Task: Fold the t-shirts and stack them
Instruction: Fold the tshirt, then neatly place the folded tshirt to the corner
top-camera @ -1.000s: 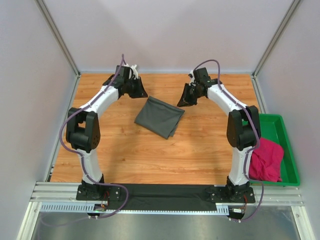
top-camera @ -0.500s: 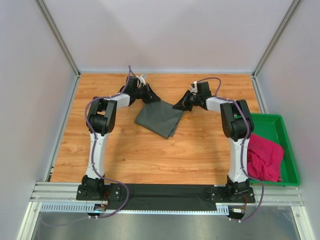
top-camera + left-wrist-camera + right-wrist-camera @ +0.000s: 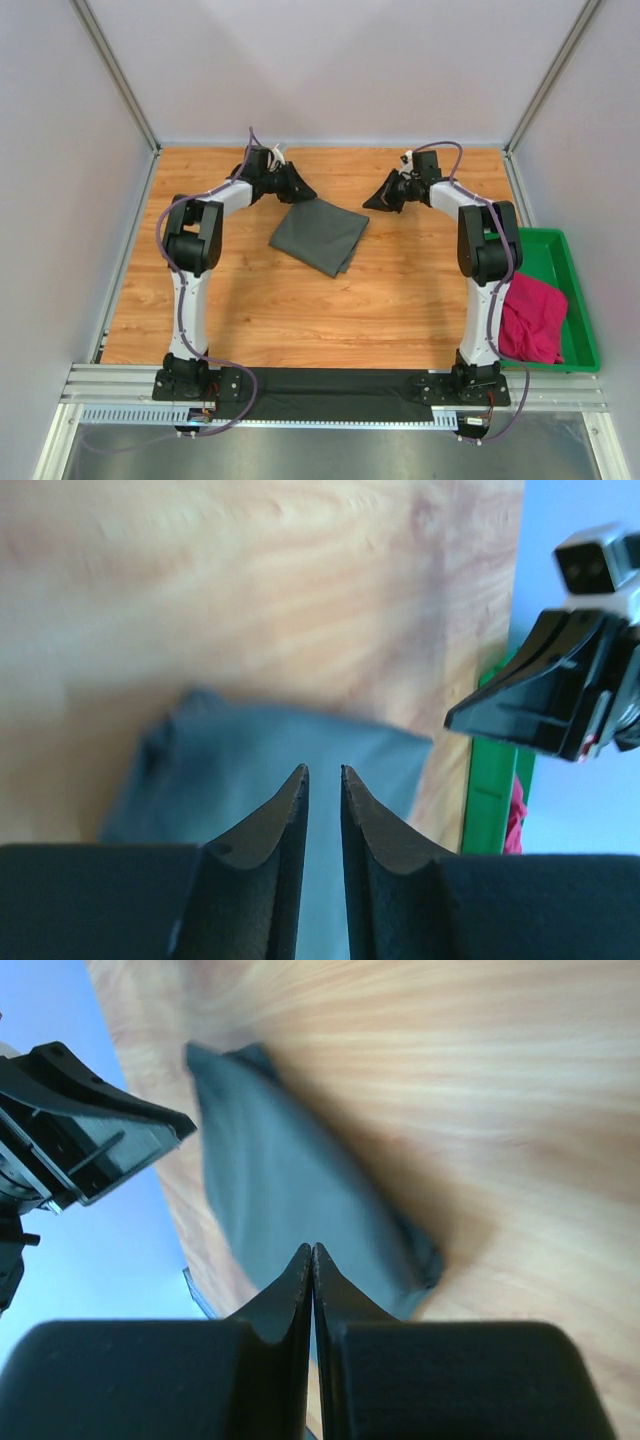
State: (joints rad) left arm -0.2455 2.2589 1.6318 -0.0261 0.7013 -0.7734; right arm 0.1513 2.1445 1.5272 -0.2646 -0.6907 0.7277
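Observation:
The dark charcoal t-shirt lies folded in a rough square on the wooden table, toward the far middle. It also shows in the left wrist view and the right wrist view. My left gripper hovers just off the shirt's far left corner, its jaws a narrow gap apart and empty. My right gripper hovers off the shirt's far right corner, shut and empty. The magenta-pink t-shirt lies crumpled in the green tray at the right.
The green plastic tray sits beyond the table's right edge, behind the right arm's base. White walls and metal posts enclose the table on three sides. Both arms stretch toward the far edge.
Both grippers have drawn back a little from the grey shirt, the right one to the right and the left one to the left. The shirt has not moved.

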